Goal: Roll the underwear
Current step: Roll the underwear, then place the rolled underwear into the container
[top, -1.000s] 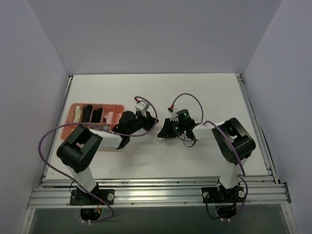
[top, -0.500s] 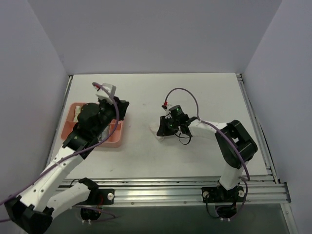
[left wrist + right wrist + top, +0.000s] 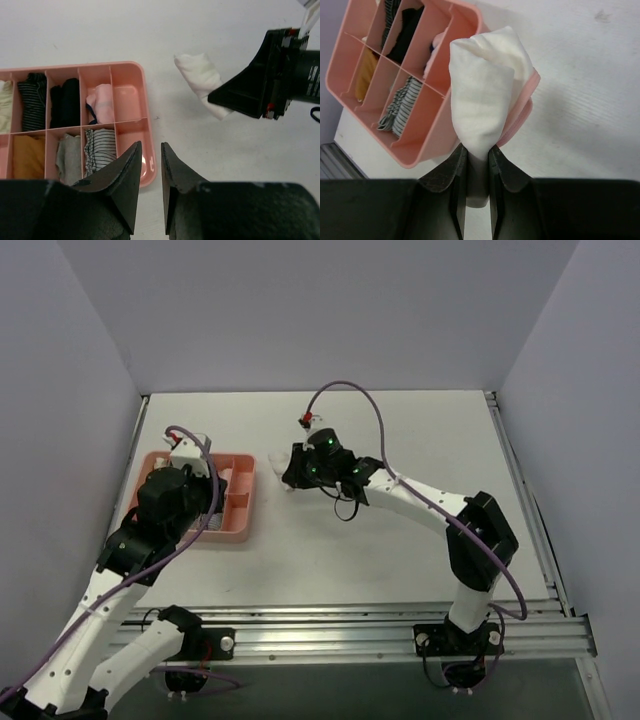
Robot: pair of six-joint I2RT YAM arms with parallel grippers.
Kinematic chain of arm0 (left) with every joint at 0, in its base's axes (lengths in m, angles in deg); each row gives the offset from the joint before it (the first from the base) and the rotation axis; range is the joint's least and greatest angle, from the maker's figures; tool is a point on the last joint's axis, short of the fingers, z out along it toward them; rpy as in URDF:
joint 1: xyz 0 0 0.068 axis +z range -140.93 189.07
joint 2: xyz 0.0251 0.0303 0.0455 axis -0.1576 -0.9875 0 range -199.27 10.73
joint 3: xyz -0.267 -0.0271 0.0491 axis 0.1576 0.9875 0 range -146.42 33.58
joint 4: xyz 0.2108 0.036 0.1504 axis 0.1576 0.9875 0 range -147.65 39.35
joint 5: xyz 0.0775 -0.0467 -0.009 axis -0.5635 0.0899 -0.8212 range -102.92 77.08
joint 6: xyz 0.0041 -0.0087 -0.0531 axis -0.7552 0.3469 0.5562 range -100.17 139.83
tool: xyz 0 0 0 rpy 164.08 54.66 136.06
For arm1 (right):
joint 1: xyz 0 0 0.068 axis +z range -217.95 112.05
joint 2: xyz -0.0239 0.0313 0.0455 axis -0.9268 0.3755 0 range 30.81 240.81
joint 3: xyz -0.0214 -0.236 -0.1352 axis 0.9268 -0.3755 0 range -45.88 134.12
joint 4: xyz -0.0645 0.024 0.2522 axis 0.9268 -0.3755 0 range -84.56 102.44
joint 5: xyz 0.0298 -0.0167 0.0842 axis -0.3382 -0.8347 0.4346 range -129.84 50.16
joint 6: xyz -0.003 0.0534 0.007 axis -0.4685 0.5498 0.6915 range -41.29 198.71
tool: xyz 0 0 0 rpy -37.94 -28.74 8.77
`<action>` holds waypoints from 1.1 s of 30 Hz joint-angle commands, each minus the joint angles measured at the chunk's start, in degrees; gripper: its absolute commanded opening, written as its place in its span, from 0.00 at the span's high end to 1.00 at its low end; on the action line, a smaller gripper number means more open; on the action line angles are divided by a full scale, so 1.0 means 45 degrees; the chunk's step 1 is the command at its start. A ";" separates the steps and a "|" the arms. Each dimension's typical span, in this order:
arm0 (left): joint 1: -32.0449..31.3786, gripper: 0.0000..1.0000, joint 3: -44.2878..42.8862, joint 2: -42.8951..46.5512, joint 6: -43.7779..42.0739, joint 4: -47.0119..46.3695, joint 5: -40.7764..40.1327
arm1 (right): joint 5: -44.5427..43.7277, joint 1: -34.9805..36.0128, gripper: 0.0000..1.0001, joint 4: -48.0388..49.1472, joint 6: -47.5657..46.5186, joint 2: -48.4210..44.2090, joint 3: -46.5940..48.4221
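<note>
Underwear (image 3: 485,100): soft white cloth roll.

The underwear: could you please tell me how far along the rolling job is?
Done: the underwear is already rolled into a tight bundle. In hand: the right pincer is shut on it, near the pink tray. Left: probably placing it in the tray and releasing.

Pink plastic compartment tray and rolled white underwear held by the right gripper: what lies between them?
Nothing: the left wrist view shows only bare white table between tray rim and underwear.
</note>
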State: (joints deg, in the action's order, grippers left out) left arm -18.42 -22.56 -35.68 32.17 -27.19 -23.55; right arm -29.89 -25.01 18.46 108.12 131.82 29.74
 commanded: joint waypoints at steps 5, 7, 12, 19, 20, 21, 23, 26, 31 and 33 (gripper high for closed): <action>0.0795 0.70 -0.0552 0.0373 -0.0183 0.1317 -0.0275 | -0.3239 0.2487 1.00 0.2156 0.3208 0.1204 0.0638; 0.0912 0.70 -0.0455 0.0470 -0.0144 0.1337 -0.0293 | -0.3928 0.3188 1.00 0.2217 0.3735 0.1865 0.1220; 0.1418 0.66 -0.0103 0.0705 0.0031 0.1083 -0.1074 | -0.5843 0.4188 1.00 0.1690 0.5396 0.3254 0.2531; 0.1772 0.64 -0.0610 0.0685 0.0130 0.1318 -0.0781 | -0.7952 0.4911 1.00 -0.0281 0.7233 0.4934 0.4290; 0.1830 0.64 -0.0630 0.0646 0.0052 0.1318 -0.0840 | -0.8167 0.4989 1.00 -0.0670 0.7447 0.4955 0.4329; 0.1850 0.64 -0.0611 0.0588 -0.0007 0.1318 -0.0956 | -0.8363 0.5105 1.00 -0.0848 0.7817 0.4955 0.4310; 0.1986 0.63 -0.0513 0.0412 -0.0086 0.1318 -0.0977 | -0.8833 0.5204 1.00 -0.1664 0.8112 0.5130 0.4407; 0.2142 0.63 -0.0143 0.0470 0.0206 0.1026 -0.1015 | -0.9067 0.5243 1.00 -0.3478 0.8640 0.5754 0.5402; 0.2436 0.62 0.0346 0.0841 0.0598 0.0752 -0.0899 | -0.9262 0.5224 1.00 -0.5587 0.8953 0.6417 0.6823; 0.2513 0.61 0.0347 0.0822 0.0714 0.0712 -0.0879 | -0.9360 0.5243 1.00 -0.6471 0.9070 0.6750 0.7549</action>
State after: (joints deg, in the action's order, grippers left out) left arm -7.97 -20.87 -32.84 33.79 -21.62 -27.09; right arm -67.00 -1.43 1.92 146.37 159.95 59.61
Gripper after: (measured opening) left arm 0.384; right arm 0.140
